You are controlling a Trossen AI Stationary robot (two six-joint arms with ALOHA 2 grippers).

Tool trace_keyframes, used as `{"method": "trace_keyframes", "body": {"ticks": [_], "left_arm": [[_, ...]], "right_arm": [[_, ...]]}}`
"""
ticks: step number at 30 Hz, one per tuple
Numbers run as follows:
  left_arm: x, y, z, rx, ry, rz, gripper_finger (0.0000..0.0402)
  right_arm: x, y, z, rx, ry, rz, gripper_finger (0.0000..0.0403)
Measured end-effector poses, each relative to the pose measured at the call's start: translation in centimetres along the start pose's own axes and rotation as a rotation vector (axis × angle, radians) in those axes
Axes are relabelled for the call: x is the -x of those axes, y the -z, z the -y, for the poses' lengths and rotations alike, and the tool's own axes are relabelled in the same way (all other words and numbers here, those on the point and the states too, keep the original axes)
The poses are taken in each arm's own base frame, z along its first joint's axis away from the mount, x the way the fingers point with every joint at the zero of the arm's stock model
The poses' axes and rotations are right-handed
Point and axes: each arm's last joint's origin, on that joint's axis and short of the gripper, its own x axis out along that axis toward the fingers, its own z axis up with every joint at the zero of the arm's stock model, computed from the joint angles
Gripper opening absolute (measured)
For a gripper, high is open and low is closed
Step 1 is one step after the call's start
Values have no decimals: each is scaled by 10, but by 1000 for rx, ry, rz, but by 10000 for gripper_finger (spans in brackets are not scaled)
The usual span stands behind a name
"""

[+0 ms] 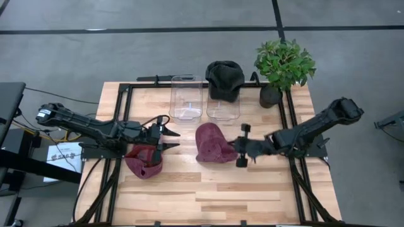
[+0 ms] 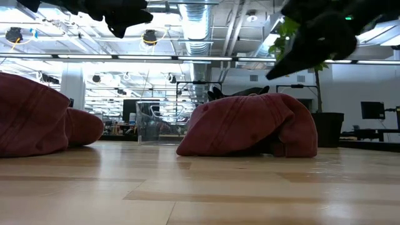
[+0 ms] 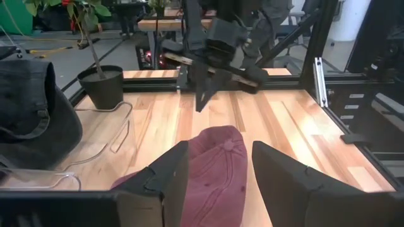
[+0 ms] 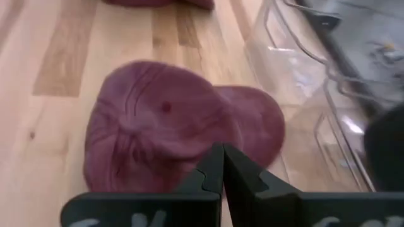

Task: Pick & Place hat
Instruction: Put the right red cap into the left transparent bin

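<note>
Two maroon caps on my table, neither one gripped.

My left gripper (image 1: 172, 139) hangs with fingers spread above the left maroon cap (image 1: 144, 161), which lies at its 7 o'clock. My right gripper (image 1: 243, 145), fingers pressed together on nothing, sits just at 3 o'clock of the middle maroon cap (image 1: 213, 144). A black cap (image 1: 225, 80) rests on a clear bin (image 1: 224, 106) at 12 o'clock.

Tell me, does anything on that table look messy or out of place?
Slightly. One maroon cap lies crumpled mid-table and another sits bunched under the left claw, which is open. A dark cap is draped over one clear bin, not inside it. Nothing looks spilled or broken.
</note>
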Motion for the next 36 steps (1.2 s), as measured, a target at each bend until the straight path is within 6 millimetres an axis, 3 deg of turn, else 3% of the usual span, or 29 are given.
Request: {"method": "trace_keyframes", "body": {"ticks": [6,11,36], "left_arm": [[0,-1,0,2,0,10,173],[0,-2,0,5,0,20,173],[0,-4,0,9,0,39,173]], "right_arm": [[9,7,-35,13,65,35,0],[13,13,-51,42,35,36,0],[15,7,-56,-110,-23,85,0]]}}
